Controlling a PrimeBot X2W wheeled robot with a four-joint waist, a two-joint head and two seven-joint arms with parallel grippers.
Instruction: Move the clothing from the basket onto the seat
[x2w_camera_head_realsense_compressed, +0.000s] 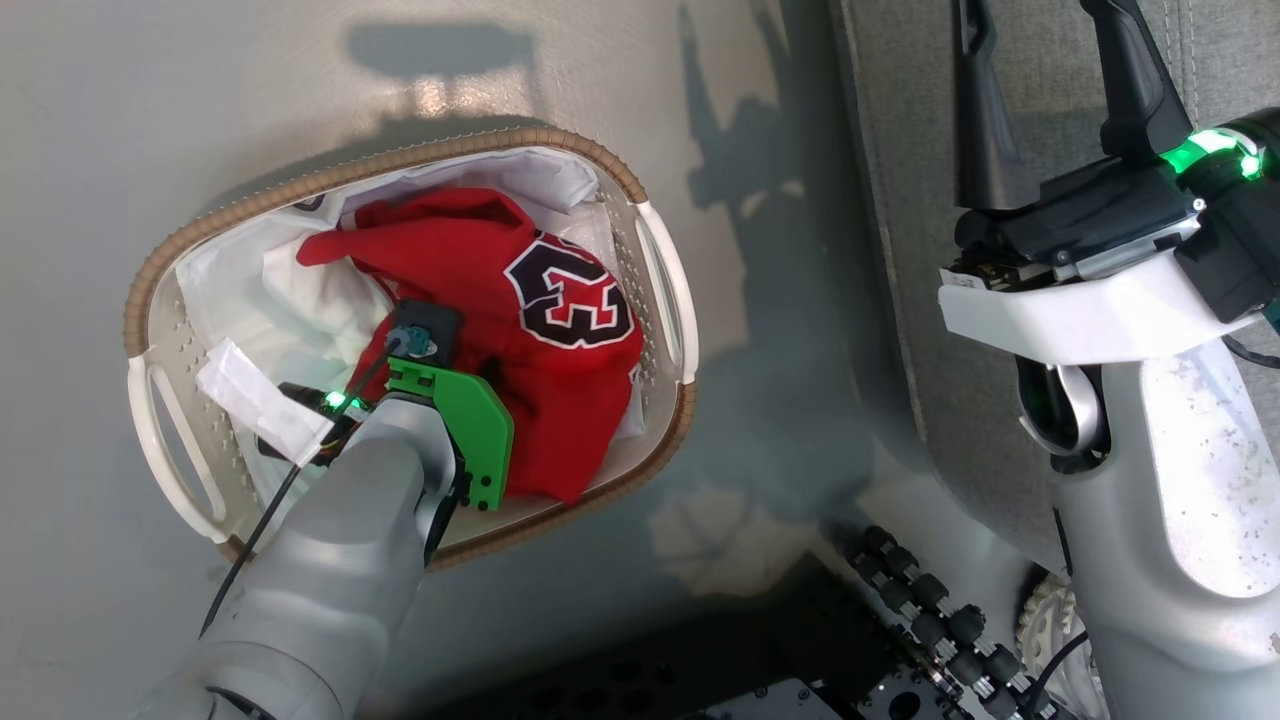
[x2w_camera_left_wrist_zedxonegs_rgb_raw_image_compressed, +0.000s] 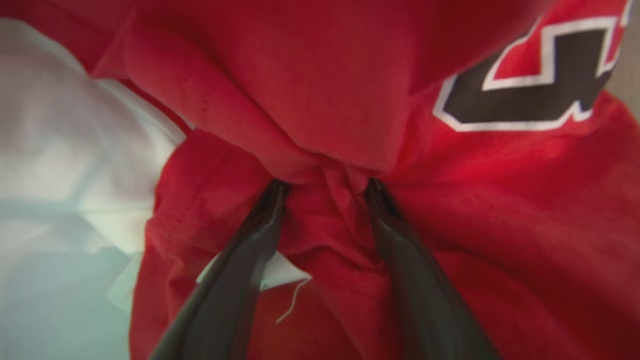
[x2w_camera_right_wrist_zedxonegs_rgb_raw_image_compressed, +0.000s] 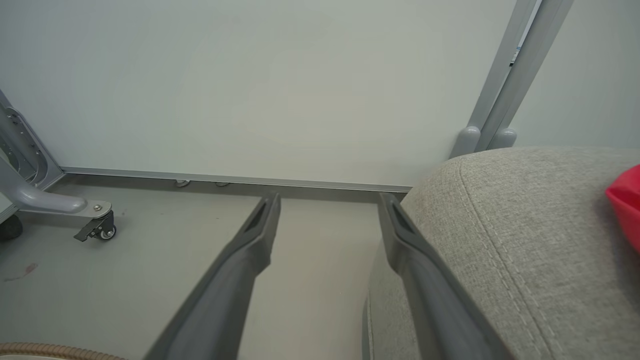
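Observation:
The red jersey (x2w_camera_head_realsense_compressed: 560, 400) with the black-and-white 23 lies crumpled in the basket (x2w_camera_head_realsense_compressed: 400, 165), an oval white one with a brown woven rim, standing on the floor. My left arm reaches down into it. In the left wrist view my left gripper (x2w_camera_left_wrist_zedxonegs_rgb_raw_image_compressed: 325, 185) is pressed into the jersey (x2w_camera_left_wrist_zedxonegs_rgb_raw_image_compressed: 350, 100), jaws apart with a bunched fold of red cloth between the tips. My right gripper (x2w_camera_head_realsense_compressed: 1050, 30) hovers open over the grey seat (x2w_camera_head_realsense_compressed: 900, 250), nothing between its fingers (x2w_camera_right_wrist_zedxonegs_rgb_raw_image_compressed: 260, 235). A bit of red clothing (x2w_camera_right_wrist_zedxonegs_rgb_raw_image_compressed: 625, 205) lies on the seat (x2w_camera_right_wrist_zedxonegs_rgb_raw_image_compressed: 525, 240) at that view's right edge.
White cloth lining (x2w_camera_head_realsense_compressed: 270, 300) fills the basket's left side. The seat's edge runs just right of the basket. My dark base (x2w_camera_head_realsense_compressed: 900, 620) sits at the bottom. A wall and a wheeled metal leg (x2w_camera_right_wrist_zedxonegs_rgb_raw_image_compressed: 95, 227) stand beyond the floor ahead of the right gripper.

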